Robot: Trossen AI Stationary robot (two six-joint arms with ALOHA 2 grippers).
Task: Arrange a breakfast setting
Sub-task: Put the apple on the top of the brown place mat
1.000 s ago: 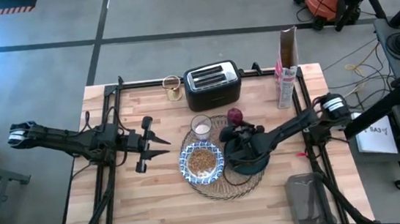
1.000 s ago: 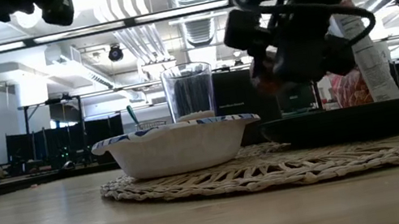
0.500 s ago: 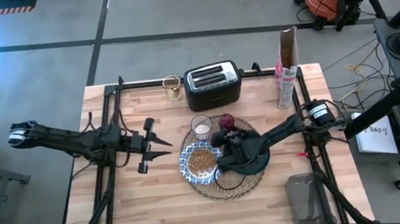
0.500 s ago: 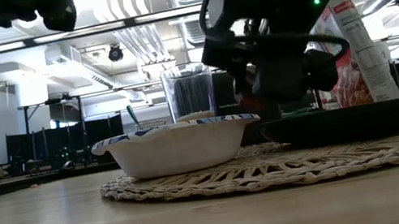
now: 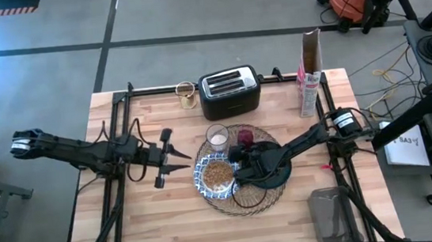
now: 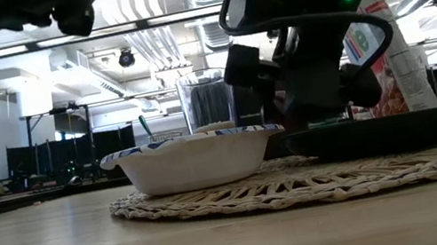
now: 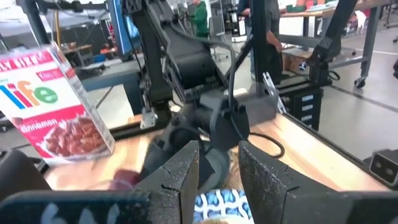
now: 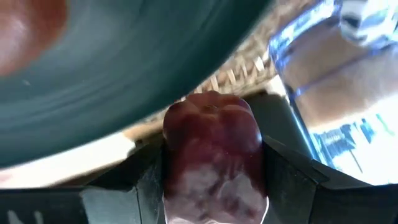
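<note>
A round woven placemat (image 5: 243, 198) lies mid-table. On it stand a blue-and-white bowl (image 5: 217, 175) of cereal, a dark teal plate (image 5: 273, 175) and, at its far edge, a clear glass (image 5: 217, 137). My right gripper (image 5: 244, 144) reaches in from the right over the plate, shut on a dark red fruit (image 8: 211, 143) (image 5: 244, 136) just right of the glass. Left of the placemat, my left gripper (image 5: 173, 158) stands open, above the table and pointing level at the bowl, with nothing between its fingers. My right gripper pinches the fruit between its two fingers, one on each of its opposite sides (image 8: 171, 155). The fingers slant down from the table's right. The fruit sits over the placemat's weave (image 8: 242, 74) between plate rim and glass; whether it touches the mat I cannot tell.
A black toaster (image 5: 229, 90) and a small jar (image 5: 186, 94) stand at the far edge. An open cereal box (image 5: 311, 72) is at the far right. A grey container (image 5: 335, 217) sits at the near right corner. Bare wood lies near and left of the placemat.
My right gripper has carried the fruit toward the table's left, close beside the glass, and sunk lower over the plate's far rim, tipping further down. It has kept hold of the fruit throughout.
</note>
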